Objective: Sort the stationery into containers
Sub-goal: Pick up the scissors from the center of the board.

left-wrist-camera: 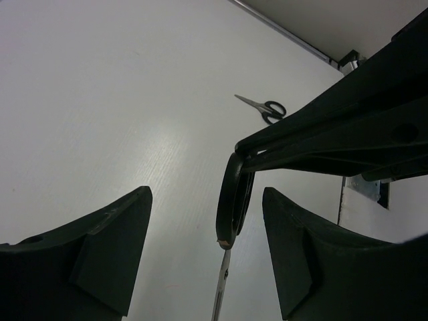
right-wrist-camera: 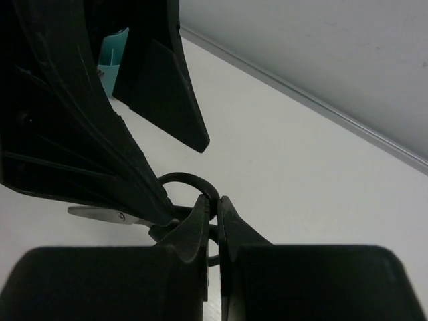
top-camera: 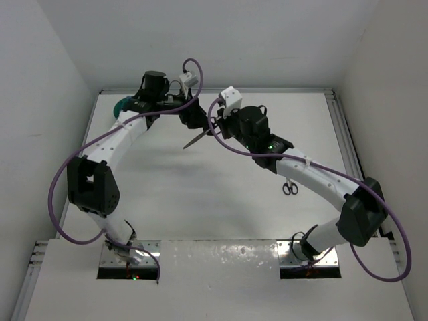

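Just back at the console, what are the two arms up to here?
The right gripper is shut on the handle ring of the black-handled scissors, holding them between the two arms. The left gripper is open, its fingers on either side of that handle without touching it. A second pair of scissors lies on the table, and the teal tub sits at the far left.

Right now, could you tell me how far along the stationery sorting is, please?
Apparently done: most items, since only two things show outside the tub, whose inside is hidden. In hand: the right end effector grips scissors by the handle, inside the open left end effector. Left: get those into the tub, then the second scissors lying on the table.
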You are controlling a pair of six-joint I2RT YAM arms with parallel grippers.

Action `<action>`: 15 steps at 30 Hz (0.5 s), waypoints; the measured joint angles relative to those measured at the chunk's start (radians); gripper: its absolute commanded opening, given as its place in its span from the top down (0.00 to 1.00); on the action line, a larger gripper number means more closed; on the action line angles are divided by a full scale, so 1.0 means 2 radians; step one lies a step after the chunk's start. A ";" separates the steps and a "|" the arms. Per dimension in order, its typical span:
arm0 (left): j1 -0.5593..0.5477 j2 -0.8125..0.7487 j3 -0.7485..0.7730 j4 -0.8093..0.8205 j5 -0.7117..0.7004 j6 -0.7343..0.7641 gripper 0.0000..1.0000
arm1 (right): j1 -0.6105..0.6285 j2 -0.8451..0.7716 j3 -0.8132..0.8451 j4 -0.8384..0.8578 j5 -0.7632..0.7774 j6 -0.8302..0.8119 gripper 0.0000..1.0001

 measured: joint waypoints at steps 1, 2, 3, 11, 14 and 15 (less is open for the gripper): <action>-0.001 0.000 0.000 -0.001 0.001 0.001 0.36 | 0.001 0.000 0.000 0.001 -0.001 -0.001 1.00; -0.001 0.000 -0.002 -0.002 0.001 0.002 0.39 | 0.001 0.000 0.000 0.001 -0.002 -0.002 1.00; -0.002 0.000 -0.003 -0.004 0.002 0.003 0.41 | 0.002 0.001 0.001 0.002 -0.002 -0.003 1.00; -0.013 0.000 -0.010 -0.010 0.004 -0.001 1.00 | 0.005 0.008 0.006 0.012 -0.002 -0.014 1.00; -0.014 0.000 -0.011 -0.011 -0.001 -0.006 1.00 | 0.006 0.009 0.006 0.018 -0.005 -0.013 1.00; -0.012 0.000 -0.011 -0.010 -0.001 -0.010 1.00 | 0.006 0.009 0.006 0.019 -0.008 -0.013 0.90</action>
